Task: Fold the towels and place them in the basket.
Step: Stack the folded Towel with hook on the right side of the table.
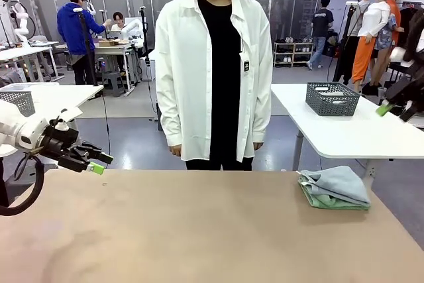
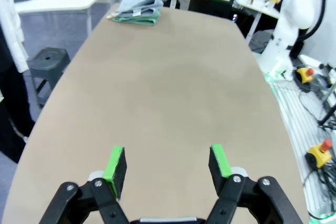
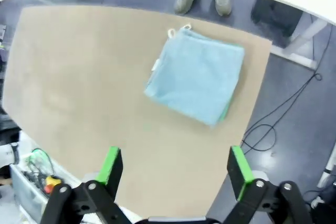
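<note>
Towels [image 1: 334, 188] stacked, folded, at the surface's [image 1: 199, 230] far right corner.
I see both end effectors, left [image 2: 168, 163] and right [image 3: 176, 167], spread and empty.

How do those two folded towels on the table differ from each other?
The pale blue towel lies on top, and the mint green towel sits underneath. The blue one shows nearly its whole upper face; the green one peeks out only along the edges. The blue one has a small white loop at one corner. Both are folded and stacked near the table's far right corner.
</note>
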Tool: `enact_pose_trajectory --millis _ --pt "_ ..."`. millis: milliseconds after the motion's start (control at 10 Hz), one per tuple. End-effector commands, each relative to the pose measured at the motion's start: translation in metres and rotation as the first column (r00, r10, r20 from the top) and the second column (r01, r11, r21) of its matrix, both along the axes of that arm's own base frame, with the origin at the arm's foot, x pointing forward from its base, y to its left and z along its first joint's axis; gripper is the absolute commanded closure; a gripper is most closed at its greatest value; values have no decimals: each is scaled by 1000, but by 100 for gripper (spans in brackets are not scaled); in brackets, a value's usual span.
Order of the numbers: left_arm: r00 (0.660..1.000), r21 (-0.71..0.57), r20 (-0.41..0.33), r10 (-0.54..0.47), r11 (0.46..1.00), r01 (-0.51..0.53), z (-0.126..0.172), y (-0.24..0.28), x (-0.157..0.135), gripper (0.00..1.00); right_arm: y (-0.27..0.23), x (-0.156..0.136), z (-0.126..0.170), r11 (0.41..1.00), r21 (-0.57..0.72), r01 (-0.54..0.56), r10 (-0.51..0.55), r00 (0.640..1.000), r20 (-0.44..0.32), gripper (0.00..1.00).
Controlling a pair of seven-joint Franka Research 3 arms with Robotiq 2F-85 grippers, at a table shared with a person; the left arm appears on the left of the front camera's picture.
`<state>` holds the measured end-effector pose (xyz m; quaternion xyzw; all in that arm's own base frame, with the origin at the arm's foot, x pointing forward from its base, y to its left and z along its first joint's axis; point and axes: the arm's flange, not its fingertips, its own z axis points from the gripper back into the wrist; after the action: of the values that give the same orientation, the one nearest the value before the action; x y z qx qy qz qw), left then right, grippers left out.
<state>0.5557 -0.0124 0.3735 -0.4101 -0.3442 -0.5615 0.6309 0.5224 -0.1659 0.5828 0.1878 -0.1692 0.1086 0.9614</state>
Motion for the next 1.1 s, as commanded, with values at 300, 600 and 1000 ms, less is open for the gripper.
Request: enact_pose_trajectory --millis 300,600,1000 --pt "1000 2 2 2 1000 -2 2 0 -2 20 36 -112 50 996 -11 87 -84 982 171 0" --pt "1000 2 2 2 1000 -2 2 0 -2 20 32 -120 63 999 -1 54 -53 982 181 0" --pt "1000 2 2 2 1000 -2 2 0 -2 20 32 -120 63 999 -1 54 -53 982 181 0"
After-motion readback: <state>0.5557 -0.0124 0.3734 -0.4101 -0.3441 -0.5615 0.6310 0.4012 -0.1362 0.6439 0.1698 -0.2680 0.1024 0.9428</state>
